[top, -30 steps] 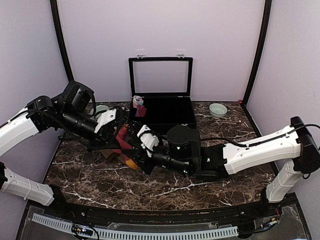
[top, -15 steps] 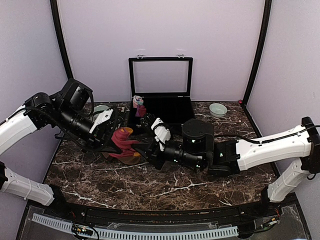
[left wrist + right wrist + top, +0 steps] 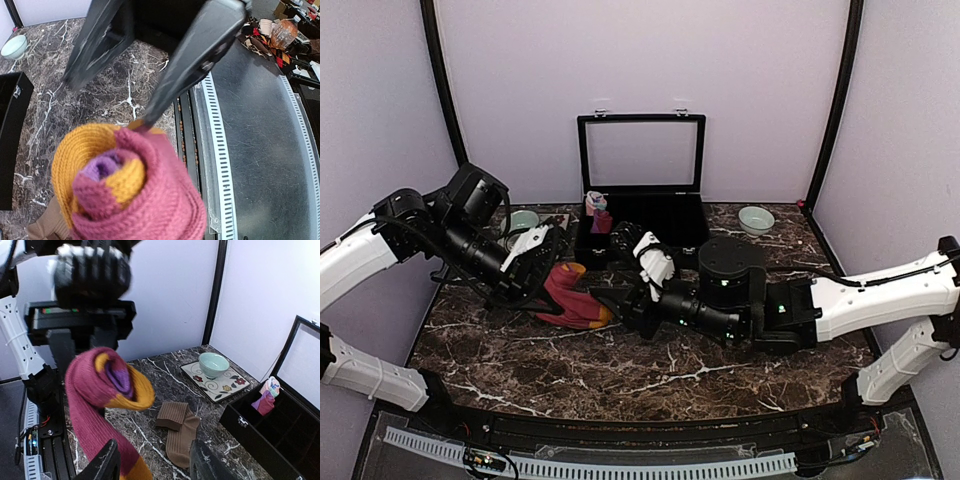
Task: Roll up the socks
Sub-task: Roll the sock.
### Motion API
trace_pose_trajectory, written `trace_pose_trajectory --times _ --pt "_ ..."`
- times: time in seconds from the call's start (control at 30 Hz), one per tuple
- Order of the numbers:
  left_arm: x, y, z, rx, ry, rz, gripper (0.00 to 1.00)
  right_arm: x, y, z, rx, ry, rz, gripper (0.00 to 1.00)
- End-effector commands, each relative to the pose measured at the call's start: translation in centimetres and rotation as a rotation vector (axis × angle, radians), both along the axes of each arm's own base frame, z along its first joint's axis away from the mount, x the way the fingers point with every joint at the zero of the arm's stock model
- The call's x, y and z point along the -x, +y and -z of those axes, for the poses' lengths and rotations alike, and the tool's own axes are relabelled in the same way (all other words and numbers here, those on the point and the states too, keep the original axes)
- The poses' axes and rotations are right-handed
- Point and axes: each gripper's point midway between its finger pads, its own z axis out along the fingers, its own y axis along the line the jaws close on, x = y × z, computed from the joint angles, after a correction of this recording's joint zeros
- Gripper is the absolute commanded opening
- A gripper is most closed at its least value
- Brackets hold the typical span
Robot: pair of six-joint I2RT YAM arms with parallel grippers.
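Front-left of the black case (image 3: 690,235), the tan-brown socks (image 3: 177,432) lie flat, hidden from above by the arms. Left gripper (image 3: 142,122) is clenched on the red-maroon sock (image 3: 570,295) at its rolled cuff, tips buried in knit. Right gripper (image 3: 155,465) is released, with that sock hanging beside one finger.

left pincer (image 3: 549,268) clamped, arm reaching inward | right pincer (image 3: 156,462) parted, arm stretched low leftward

Overhead overview, wrist views close on sock (image 3: 150,200)
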Motion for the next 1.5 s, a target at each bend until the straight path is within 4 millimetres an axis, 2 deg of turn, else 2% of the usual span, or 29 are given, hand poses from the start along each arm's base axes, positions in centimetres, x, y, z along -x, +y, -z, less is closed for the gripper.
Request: trace_pose_trajectory --times 0.0,0.13,0.27,0.33,0.5,0.6,0.77,0.87,1.03,1.13,1.3,1.47 --pt "0.2 0.1 0.2 0.011 0.048 -0.011 0.00 2.4 -0.2 -3.1 -0.078 -0.035 -0.088 0.47" --pt "0.8 -0.1 -0.3 0.030 0.086 0.010 0.00 4.8 0.5 -4.0 -0.115 -0.032 -0.236 0.47" --pt "0.4 -0.2 -0.5 0.033 0.101 -0.009 0.00 6.0 0.4 -5.4 -0.157 -0.028 -0.310 0.49" --pt "0.1 -0.2 -0.4 0.029 0.103 -0.020 0.00 6.0 0.7 -5.2 -0.137 -0.014 -0.310 0.50" --pt "-0.1 -0.3 -0.4 0.030 0.116 -0.032 0.00 6.0 1.5 -3.1 -0.070 0.013 -0.288 0.51" --pt "-0.1 -0.2 -0.6 0.034 0.118 -0.033 0.00 5.2 1.6 -2.1 -0.037 0.016 -0.246 0.46" --pt "1.0 -0.5 -1.7 0.078 0.170 0.010 0.00 3.7 1.7 -1.7 0.002 -0.002 -0.160 0.35" --pt "1.0 -0.6 -2.2 0.091 0.172 0.012 0.00 3.6 2.1 -1.6 0.011 -0.005 -0.163 0.32" --pt "1.6 -0.6 -3.0 0.116 0.189 0.050 0.00 2.9 2.0 -1.1 0.000 0.018 -0.152 0.13" --pt "1.9 -0.6 -3.1 0.121 0.190 0.065 0.00 2.7 1.3 -1.5 -0.038 0.030 -0.160 0.01" --pt "2.8 -0.4 -3.4 0.136 0.210 0.108 0.00 2.6 0.6 -2.1 -0.070 0.030 -0.163 0.00" --pt "4.5 -0.1 -4.4 0.181 0.261 0.183 0.00 2.5 1.0 -2.2 -0.070 0.026 -0.162 0.00"
